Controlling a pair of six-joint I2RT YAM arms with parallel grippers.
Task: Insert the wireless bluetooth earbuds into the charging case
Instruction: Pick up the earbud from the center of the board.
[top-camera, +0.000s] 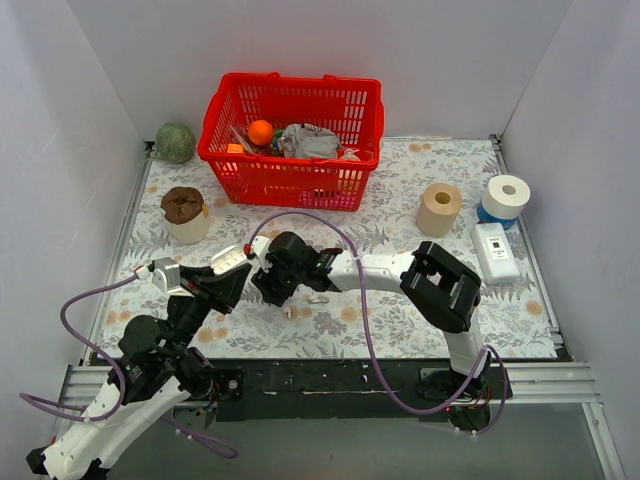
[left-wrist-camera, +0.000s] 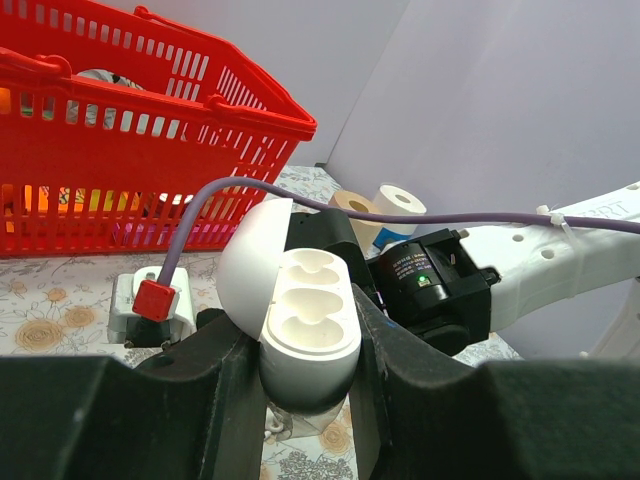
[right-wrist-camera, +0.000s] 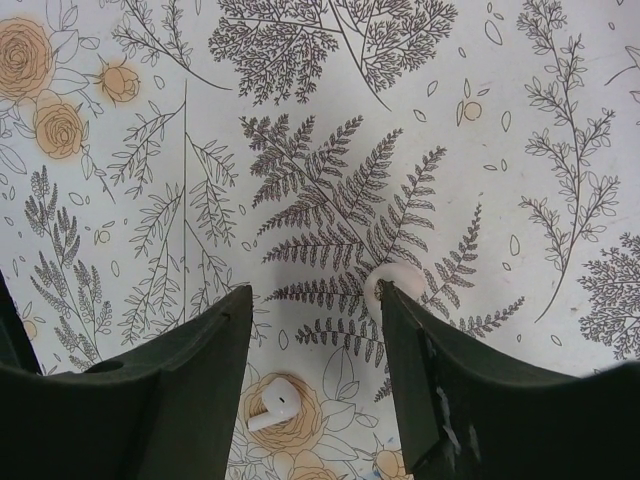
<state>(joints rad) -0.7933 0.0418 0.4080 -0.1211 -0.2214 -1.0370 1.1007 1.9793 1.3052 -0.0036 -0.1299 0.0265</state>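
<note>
6 things along the back, left to right: green ball (top-camera: 175, 142), brown-topped roll (top-camera: 185, 213), red mesh basket (top-camera: 290, 185), tan roll (top-camera: 440, 208), white roll (top-camera: 505, 197), white box (top-camera: 496, 250). Purple cable (top-camera: 300, 213) looping over both arms. Floral cloth (right-wrist-camera: 300, 120) flat, matte. Left gripper (left-wrist-camera: 308, 370) raised, clamped tight on smooth oval case (left-wrist-camera: 305, 310), lid up, 2 moulded sockets showing. Right gripper (right-wrist-camera: 315, 295) stretched leftward, pointing down, parted, gripping nothing. 2 glossy earbuds (right-wrist-camera: 272, 405) on cloth beneath: 1 between fingers, 1 at right fingertip.
</note>
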